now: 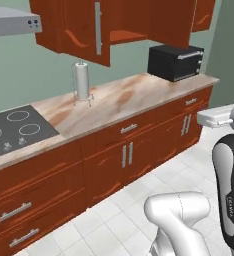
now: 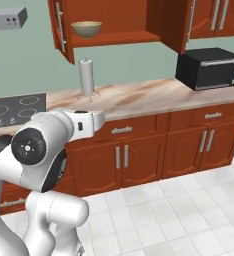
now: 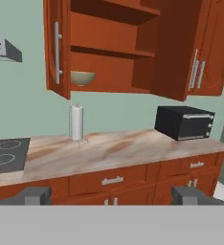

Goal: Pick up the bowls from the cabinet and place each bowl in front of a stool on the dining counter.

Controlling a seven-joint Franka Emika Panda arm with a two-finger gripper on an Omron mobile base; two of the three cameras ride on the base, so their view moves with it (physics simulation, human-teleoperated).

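An olive-tan bowl (image 2: 86, 29) with a pale rim sits on the lowest shelf of the red-brown wall cabinet (image 2: 120, 37), at its left end, just behind the opened left door. In the hand view the same bowl (image 3: 82, 78) rests upright inside the cabinet (image 3: 111, 50), whose doors stand open on both sides. My gripper (image 3: 111, 196) is open, its fingertips (image 3: 35, 195) far apart with nothing between them, well back from the cabinet and lower than the bowl. From the left base view the door with its long silver handle (image 1: 98, 27) hides the bowl. The stool and the dining counter are out of view.
Under the cabinet runs a marble counter (image 1: 119, 100) with a paper towel stand (image 3: 76, 123), a black toaster oven (image 3: 184, 122) at the right and a black cooktop (image 1: 14, 127) at the left. A grey range hood (image 1: 14, 22) hangs at the left. White tiled floor (image 2: 189, 200) lies in front.
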